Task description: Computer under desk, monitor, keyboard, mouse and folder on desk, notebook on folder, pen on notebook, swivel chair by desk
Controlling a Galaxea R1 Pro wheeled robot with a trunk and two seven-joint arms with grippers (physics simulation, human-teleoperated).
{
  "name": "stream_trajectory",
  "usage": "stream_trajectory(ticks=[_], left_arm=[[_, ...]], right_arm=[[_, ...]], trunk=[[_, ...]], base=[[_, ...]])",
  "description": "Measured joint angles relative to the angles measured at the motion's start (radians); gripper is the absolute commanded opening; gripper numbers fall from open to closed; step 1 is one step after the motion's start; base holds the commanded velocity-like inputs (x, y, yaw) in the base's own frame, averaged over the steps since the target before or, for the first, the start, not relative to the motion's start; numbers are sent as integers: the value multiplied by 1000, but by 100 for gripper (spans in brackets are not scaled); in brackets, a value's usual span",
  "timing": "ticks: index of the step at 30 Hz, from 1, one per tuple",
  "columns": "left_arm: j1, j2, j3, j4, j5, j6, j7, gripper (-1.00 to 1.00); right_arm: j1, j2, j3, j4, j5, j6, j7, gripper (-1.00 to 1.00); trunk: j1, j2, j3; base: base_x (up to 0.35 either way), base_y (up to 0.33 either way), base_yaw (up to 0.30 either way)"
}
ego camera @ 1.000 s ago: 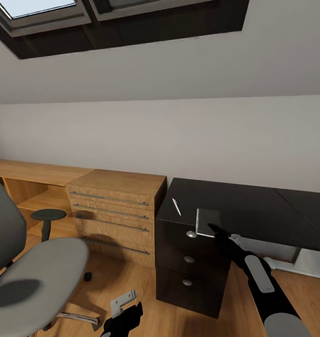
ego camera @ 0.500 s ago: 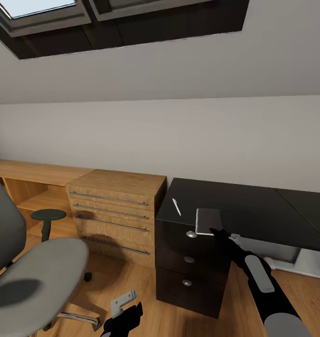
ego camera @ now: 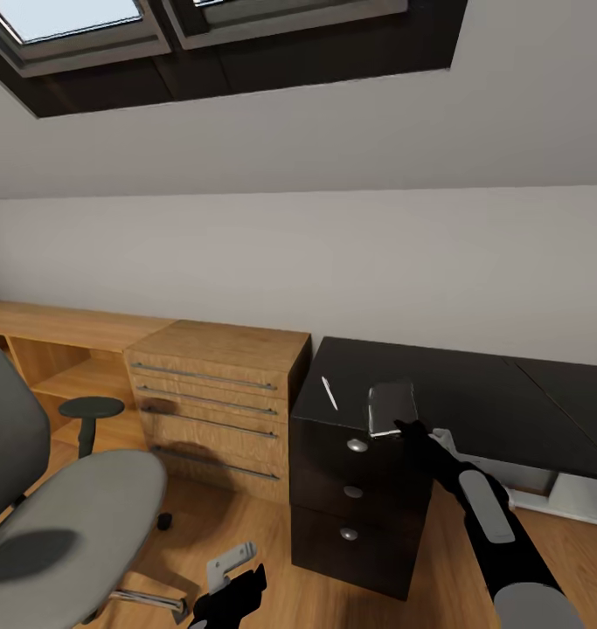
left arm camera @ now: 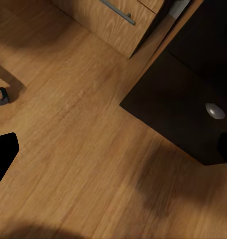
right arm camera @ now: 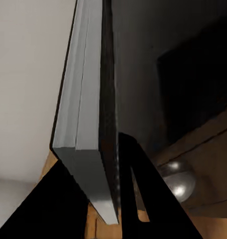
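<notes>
On the near left corner of the desk's black top lies the dark-grey notebook, its near edge raised. My right gripper is shut on that edge. The right wrist view shows the notebook clamped between my two black fingers, above a silver drawer knob. The thin white pen lies on the desk just left of the notebook. The grey swivel chair stands at the lower left, its seat bare. My left gripper hangs low and open over the wood floor.
A black three-drawer unit carries the desk's left end, and a light-wood drawer chest stands against it. A low wooden shelf runs along the wall. Skylights sit in the sloped ceiling. A white desk leg shows at the right.
My right gripper has moved slightly up and forward with the notebook, which now sits further onto the desk with its near edge lifted. The view has tilted a little.
</notes>
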Motion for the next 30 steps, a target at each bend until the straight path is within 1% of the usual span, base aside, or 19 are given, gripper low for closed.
stream_trajectory(ticks=[1,2,3,10,15,17,19,23,27,30], left_arm=[[0,0,0,0,0,0,0,100],[0,0,0,0,0,0,1,100],[0,0,0,0,0,0,0,100],[0,0,0,0,0,0,0,100],[0,0,0,0,0,0,0,100],[0,-1,-2,0,0,1,-2,100],[0,-1,-7,0,0,1,-3,100],[0,-1,-12,0,0,1,-6,100],[0,-1,-12,3,1,1,-7,100],[0,-2,-12,11,1,1,-7,100]], right_arm=[[1,1,-1,-43,-3,1,2,-100],[1,0,-1,-55,-8,2,3,-100],[1,0,-1,-62,-1,4,2,-100],[1,-1,-2,-100,-5,8,3,-100],[3,-5,-4,-157,-2,12,1,-100],[3,-13,-16,-167,1,13,1,-100],[3,-22,-23,-170,2,13,1,-100],[3,-31,-30,-172,2,13,-1,-100],[3,-41,-54,-171,2,14,-3,-100],[3,-48,-63,-170,3,15,-5,-100]], trunk=[[-4,7,3],[-8,14,6],[-11,21,9],[-38,70,31],[-58,105,47],[-65,119,53],[-65,119,53],[-65,119,53],[-65,119,53],[-65,119,53]], base=[[0,0,0],[0,0,0],[0,0,0],[0,0,-2],[0,0,-185],[0,0,-277],[0,0,-288],[0,0,-293],[0,0,-295],[0,0,-295]])
